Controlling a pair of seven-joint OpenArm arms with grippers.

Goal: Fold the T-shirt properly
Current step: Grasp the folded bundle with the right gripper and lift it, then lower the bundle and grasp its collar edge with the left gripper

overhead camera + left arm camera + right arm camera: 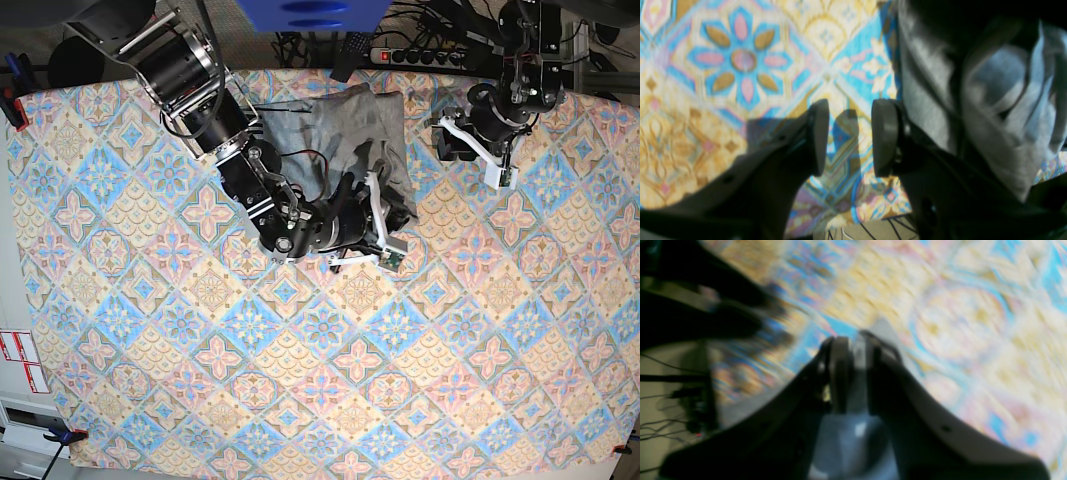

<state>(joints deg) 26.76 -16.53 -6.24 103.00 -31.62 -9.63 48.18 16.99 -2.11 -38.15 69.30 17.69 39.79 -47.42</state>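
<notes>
The heather-grey T-shirt lies bunched at the back middle of the table, plain side showing. My right gripper sits at the shirt's near right corner. In the blurred right wrist view it is shut on a strip of the grey T-shirt. My left gripper hovers just right of the shirt. In the left wrist view it is open over the patterned cloth, nothing between its fingers, with the crumpled T-shirt beside its right finger.
A colourful diamond-patterned tablecloth covers the whole table. A power strip and cables lie beyond the back edge. Clamps hold the cloth at the left edge.
</notes>
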